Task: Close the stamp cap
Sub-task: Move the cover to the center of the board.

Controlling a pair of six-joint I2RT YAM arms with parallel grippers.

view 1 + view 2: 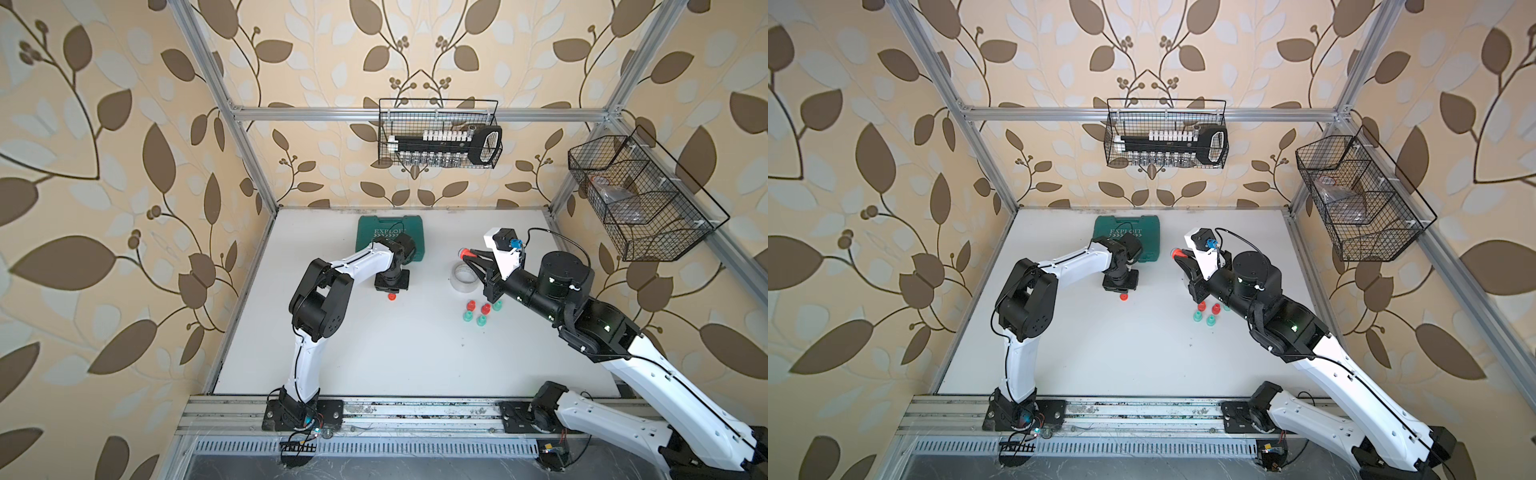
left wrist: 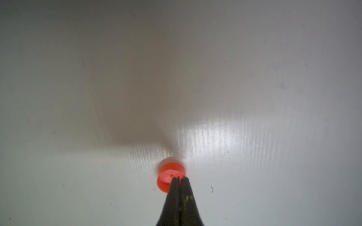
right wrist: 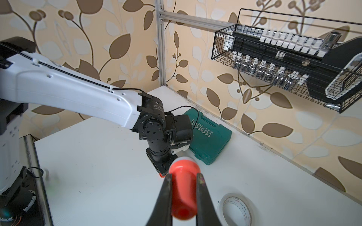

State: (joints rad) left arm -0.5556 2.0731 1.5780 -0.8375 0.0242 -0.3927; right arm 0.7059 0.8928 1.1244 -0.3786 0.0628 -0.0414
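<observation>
— Red cap (image 2: 168, 176) is seen flat on the white table (image 1: 374, 353), right under the left gripper (image 2: 178, 178). Where is the body?
— Red stamp (image 3: 183, 187) is held off the table, clamped between the narrowed jaws of the right gripper (image 3: 184, 176). Its white end is pointed toward the left arm, near the tape roll (image 3: 237, 209).
— Left jaws?
— Pressed together, tips down on the cap. Whether its rim is pinched cannot be told.
— Step in hand?
— Cap pickup, as judged. A rim pinch should be confirmed before any lift, since the cap looks small and slick and is likely flicked away if grazed. It should then be carried level, lined up with the white end, and pushed straight on.
— Surface?
— Glossy white board, with glare beside the cap and a few specks. Spare stamps (image 1: 470, 306), red and green, are stood near the right arm, well apart from the cap. A green case (image 3: 207, 140) is laid by the back wall.
— Room?
— Leaf-print wallpaper and an aluminium frame. A back basket (image 1: 388, 120) and a side basket (image 1: 665, 232) are hung off it.
</observation>
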